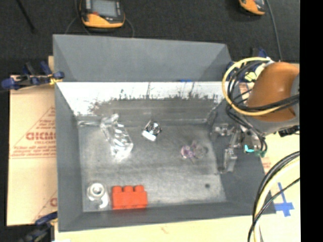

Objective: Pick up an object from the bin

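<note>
Camera view is showing the gripper (228,158) hanging low at the right side of the bin (136,59), close against the right wall. Whether it is spread or pressed together cannot be told from this angle, and nothing is showing in its grasp.

The nearest thing is a small pale purple translucent piece (193,151), which is lying on the floor just to the left of the gripper and apart from it. It is sitting at about the same depth between the near and far walls. Its outline is too faint for a long axis to be judged.

A small black-and-white piece (151,131) and a clear plastic piece (116,137) are lying farther left, well apart from the gripper. A red brick (128,196) is resting in the near left corner.

In my judgement, any pick of the purple piece is turning on a short shift leftward, away from the wall.
</note>
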`<action>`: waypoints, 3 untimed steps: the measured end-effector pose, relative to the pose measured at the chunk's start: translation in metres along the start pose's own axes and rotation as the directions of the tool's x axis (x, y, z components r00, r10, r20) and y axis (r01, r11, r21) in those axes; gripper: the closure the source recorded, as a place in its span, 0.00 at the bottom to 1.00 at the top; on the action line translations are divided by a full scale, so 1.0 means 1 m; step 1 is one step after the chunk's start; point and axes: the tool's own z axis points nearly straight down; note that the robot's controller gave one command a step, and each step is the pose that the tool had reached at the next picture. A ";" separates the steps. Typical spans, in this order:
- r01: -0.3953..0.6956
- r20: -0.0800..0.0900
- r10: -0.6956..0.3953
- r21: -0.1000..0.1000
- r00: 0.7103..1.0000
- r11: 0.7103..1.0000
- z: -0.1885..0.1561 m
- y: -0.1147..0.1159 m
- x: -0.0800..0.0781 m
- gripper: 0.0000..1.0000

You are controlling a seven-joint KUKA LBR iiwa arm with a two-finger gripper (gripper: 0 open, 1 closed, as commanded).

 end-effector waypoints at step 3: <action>-0.019 0.009 0.019 0.002 1.000 1.000 0.069 0.021 -0.033 1.00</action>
